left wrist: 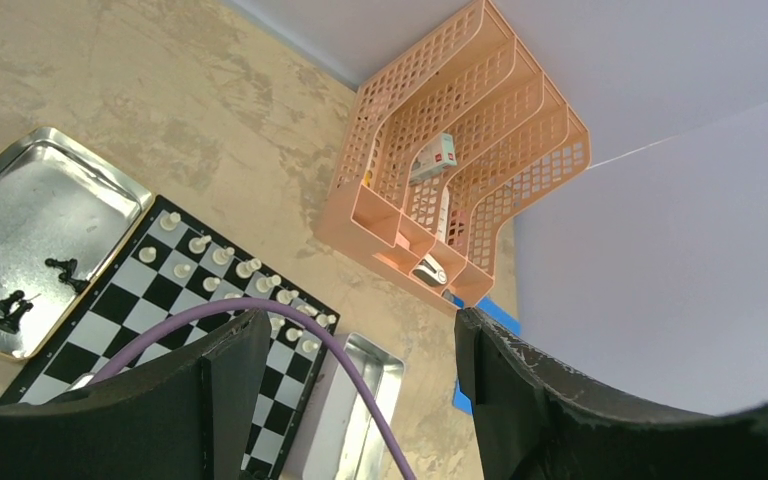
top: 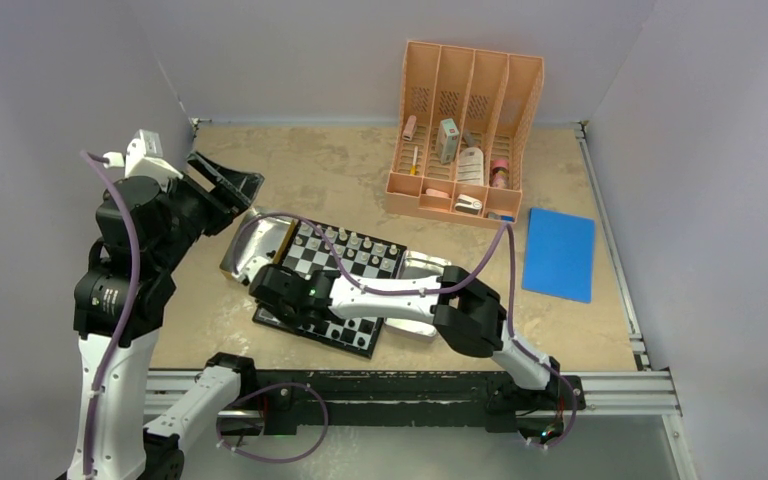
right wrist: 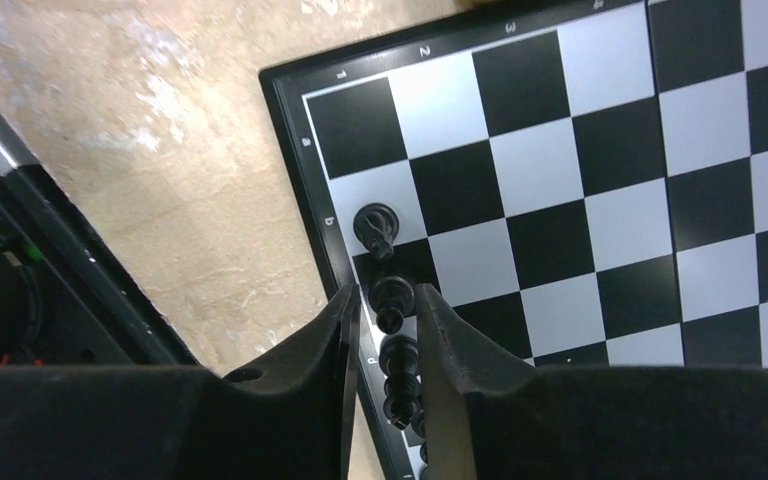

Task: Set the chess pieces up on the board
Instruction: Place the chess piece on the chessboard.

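Two tools differ: left tool point(top: 222, 185) hangs high at the counter's point(top: 340, 170) 9 o'clock, fingers spread wide, nothing betw. them; right tool point(right wrist: 388, 312) sits low at the 7 o'clock corner of the board point(right wrist: 550, 170), fingers nearly together either side of a black piece point(right wrist: 392, 292) standing on the edge file; pinching or just clear, can't tell; other black pieces point(right wrist: 377, 228) stand in line w/ it; white pieces point(left wrist: 222, 256) stand along the board's 12 o'clock edge; spare black pieces point(left wrist: 10, 305) sit in the tray point(left wrist: 50, 190) at 10 o'clock.
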Controlling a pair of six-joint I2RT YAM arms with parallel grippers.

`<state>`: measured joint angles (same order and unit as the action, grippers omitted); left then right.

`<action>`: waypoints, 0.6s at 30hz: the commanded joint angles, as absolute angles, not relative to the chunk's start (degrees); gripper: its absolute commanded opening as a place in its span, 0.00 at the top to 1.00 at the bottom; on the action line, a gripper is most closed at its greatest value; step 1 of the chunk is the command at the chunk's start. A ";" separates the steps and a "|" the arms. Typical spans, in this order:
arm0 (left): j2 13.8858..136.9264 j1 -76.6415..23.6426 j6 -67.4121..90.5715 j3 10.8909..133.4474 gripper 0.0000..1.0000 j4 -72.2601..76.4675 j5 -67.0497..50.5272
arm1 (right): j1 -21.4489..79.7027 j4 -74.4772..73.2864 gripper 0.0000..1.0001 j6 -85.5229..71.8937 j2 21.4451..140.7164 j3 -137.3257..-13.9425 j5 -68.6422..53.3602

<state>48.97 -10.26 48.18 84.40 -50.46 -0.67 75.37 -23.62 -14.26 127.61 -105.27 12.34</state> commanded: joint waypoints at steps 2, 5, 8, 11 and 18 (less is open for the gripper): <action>49.27 -10.37 45.40 84.07 0.32 -47.80 -1.47 | 74.92 -22.87 0.68 -13.67 122.91 -109.13 11.72; 50.47 -10.37 44.26 83.85 0.32 -48.19 -2.47 | 73.77 -23.21 0.64 -14.71 119.97 -107.40 11.35; 52.93 -10.37 42.75 83.02 0.33 -48.23 -4.50 | 72.82 -22.64 0.58 -15.61 115.49 -104.04 12.43; 56.41 -10.37 42.36 82.59 0.34 -49.59 -3.79 | 72.32 -21.96 0.58 -15.71 109.85 -99.87 14.67; 61.64 -10.16 45.31 77.33 0.47 -46.55 7.83 | 71.98 -18.97 0.59 -17.60 95.56 -88.44 14.86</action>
<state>60.53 -10.26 43.92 79.92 -49.43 -0.27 71.66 -21.91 -15.84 102.74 -92.86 13.89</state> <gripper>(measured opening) 0.566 0.413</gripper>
